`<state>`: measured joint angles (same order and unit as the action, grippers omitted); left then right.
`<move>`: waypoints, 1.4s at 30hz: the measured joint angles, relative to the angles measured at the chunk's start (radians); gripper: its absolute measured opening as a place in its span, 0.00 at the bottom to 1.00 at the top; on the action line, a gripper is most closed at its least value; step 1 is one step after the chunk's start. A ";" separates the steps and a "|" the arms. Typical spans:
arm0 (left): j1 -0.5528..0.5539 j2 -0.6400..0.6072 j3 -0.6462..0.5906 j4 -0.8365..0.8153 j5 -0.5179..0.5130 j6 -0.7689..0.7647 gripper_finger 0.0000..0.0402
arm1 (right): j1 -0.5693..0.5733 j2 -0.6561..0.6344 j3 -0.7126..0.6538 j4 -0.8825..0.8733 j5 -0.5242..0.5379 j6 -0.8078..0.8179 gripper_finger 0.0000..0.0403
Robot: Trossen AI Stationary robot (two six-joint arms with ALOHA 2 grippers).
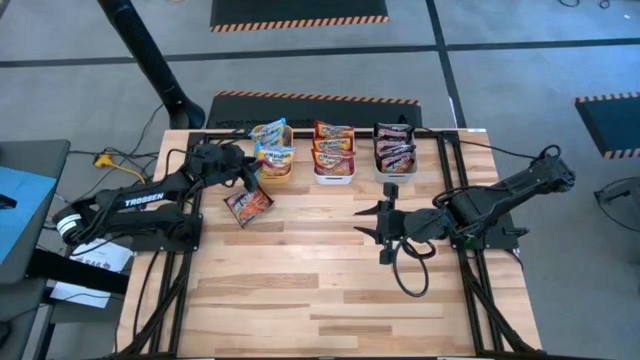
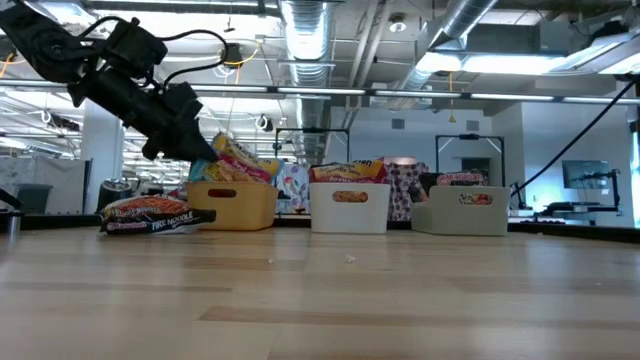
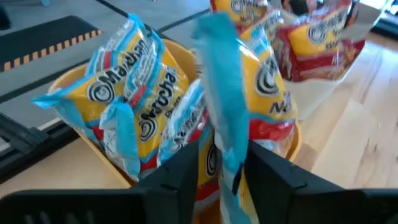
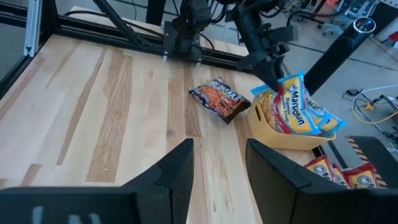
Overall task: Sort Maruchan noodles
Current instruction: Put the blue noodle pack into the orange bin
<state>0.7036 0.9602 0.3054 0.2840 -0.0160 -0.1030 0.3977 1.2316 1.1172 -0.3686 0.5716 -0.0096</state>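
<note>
Three bins: in a row at the far side of the table (image 1: 330,280); orange bin (image 1: 275,172) on the left, white bin (image 1: 333,176) in the middle, grey bin (image 1: 397,170) on the right
Orange bin contents: yellow-and-blue packets (image 3: 134,87); glossy plastic, yellow faces, light blue crimped ends, a round logo and dark lettering; crammed upright, sticking out above the rim
White bin contents: red-orange packets (image 1: 334,143); standing tilted in a row, overlapping
Grey bin contents: dark red-black packets (image 1: 395,143); standing tilted in a row
Loose packet (image 1: 248,205): dark red-black, a noodle picture on the face; flat on the wood just in front of the orange bin, near its left corner
Left gripper (image 3: 217,177): over the orange bin; fingers (image 3: 180,180) either side of the blue end of one yellow-and-blue packet; pinching or just parted, cannot tell
Right gripper (image 1: 372,223): high over bare wood, centre-right, well apart from the bins; jaws spread, nothing between them
</note>
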 joint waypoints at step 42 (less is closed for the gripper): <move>-0.127 0.103 0.356 -0.264 0.107 -0.014 0.27 | -0.008 0.000 0.000 -0.067 0.002 0.063 0.42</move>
<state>0.5765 1.0631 0.6615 0.0195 0.0910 -0.1173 0.3901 1.2320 1.1168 -0.4352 0.5732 0.0536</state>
